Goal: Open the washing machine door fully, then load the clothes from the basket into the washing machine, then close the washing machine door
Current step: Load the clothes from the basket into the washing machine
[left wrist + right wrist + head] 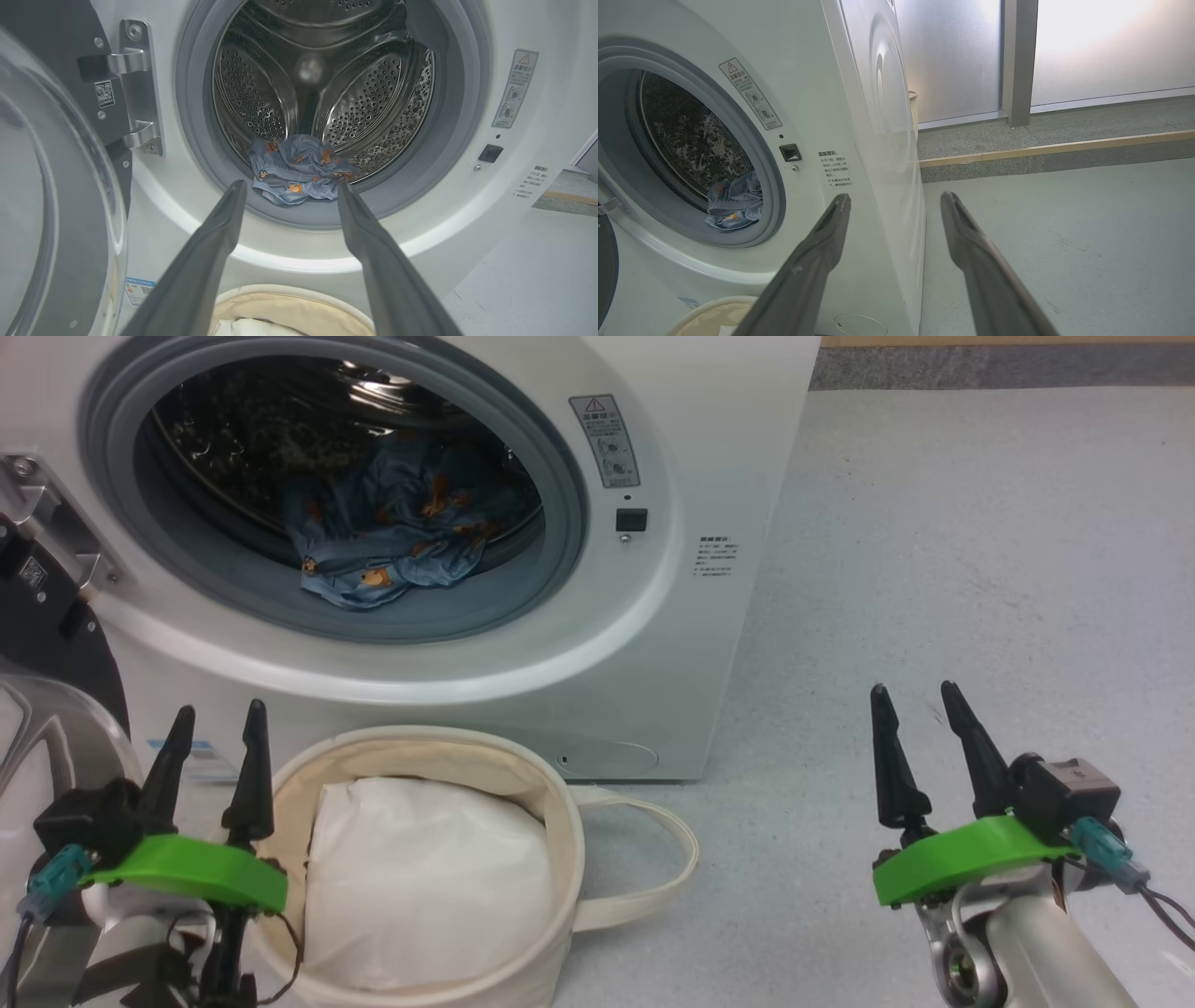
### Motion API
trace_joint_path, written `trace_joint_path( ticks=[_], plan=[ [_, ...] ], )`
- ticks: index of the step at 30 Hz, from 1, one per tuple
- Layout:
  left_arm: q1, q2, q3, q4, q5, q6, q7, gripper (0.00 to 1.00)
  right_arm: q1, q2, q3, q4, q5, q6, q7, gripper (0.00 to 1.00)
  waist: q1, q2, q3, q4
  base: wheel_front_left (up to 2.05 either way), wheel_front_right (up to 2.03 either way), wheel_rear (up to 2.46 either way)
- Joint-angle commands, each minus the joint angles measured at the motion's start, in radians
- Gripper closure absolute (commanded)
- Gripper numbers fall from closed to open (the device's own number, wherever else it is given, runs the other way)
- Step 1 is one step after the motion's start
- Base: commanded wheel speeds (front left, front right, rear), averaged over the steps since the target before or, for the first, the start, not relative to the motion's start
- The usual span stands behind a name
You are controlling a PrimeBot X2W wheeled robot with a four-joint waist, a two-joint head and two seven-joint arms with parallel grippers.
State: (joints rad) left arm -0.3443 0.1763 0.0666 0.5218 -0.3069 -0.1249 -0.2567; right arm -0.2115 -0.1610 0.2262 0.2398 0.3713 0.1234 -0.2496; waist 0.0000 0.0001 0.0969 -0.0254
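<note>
Ahead in the head view, the light blue garment (392, 532) lies in the drum of the washing machine (709, 448), well beyond the left gripper (220, 709), wide and empty beside the basket (560, 784); the right gripper (914, 689), equally wide and empty, hangs over the floor (934, 569). Left wrist view: the garment shows between the spread fingertips (233, 196), the washing machine door (46, 186) open at left. Right wrist view: garment far left of the fingers (831, 224).
</note>
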Motion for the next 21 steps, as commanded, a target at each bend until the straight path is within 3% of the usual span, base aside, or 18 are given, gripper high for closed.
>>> trace_joint_path(
  ticks=[1,12,21],
  plan=[
    [-0.014,0.024,0.031,-0.038,0.006,-0.006,-0.005,0.0,-0.016,-0.006,0.022,-0.025,0.007,0.007,-0.012,0.0,0.0,-0.0001,0.001,-0.001,0.0,0.0,0.0],
    [-0.1,0.046,-0.031,0.064,-0.006,-0.006,-0.005,0.0,-0.029,0.022,0.044,-0.031,-0.001,0.007,-0.012,0.0,0.0,-0.0001,0.083,-0.047,0.0,0.0,0.0],
    [-0.358,0.094,-0.128,0.274,-0.079,-0.006,-0.005,0.0,-0.067,0.049,0.025,-0.07,-0.036,0.007,-0.012,0.0,0.0,-0.0001,0.233,-0.113,0.0,0.0,0.0]
  ],
)
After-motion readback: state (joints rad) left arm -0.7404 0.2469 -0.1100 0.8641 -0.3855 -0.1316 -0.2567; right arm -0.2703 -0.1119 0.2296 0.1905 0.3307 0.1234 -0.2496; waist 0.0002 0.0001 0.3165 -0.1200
